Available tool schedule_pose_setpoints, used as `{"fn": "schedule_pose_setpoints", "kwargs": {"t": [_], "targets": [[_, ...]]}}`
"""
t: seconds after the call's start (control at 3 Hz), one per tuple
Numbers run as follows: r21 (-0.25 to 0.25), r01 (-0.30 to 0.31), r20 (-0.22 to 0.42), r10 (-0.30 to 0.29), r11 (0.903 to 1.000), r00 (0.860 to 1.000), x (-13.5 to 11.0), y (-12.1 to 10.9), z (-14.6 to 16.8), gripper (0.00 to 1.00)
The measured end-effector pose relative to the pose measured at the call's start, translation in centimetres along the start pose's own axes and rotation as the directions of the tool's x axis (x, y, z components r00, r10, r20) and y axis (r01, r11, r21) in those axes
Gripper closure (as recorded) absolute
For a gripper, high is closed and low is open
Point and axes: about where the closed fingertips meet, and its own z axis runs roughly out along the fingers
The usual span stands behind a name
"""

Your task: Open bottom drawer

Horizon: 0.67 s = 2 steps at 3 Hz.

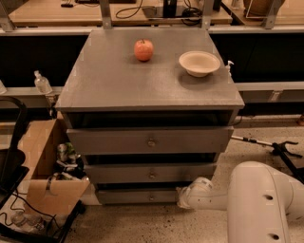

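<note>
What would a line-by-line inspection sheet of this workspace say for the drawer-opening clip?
Surface: grey cabinet top, carrying an apple and a bowl.
Job's things: bottom drawer, the narrowest front, with a small knob at centre.
Clutter: cardboard box of odds and ends left of the cabinet; bottle on the ledge behind.
Grippers: gripper low, at the bottom drawer's right end.
Cables: cords on the desk behind.
Surroundings: speckled floor; black stand at right.
</note>
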Motion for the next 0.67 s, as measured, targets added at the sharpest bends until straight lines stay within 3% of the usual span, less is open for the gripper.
{"fn": "schedule_pose_setpoints", "kwargs": {"t": [0.33,0.67], "targets": [[-0.002,0.000,0.001,0.000,1.0000,1.000,-0.05,0.12,0.09,0.06],[-0.003,0.000,0.001,0.000,1.0000,1.000,-0.08,0.19,0.15,0.00]]}}
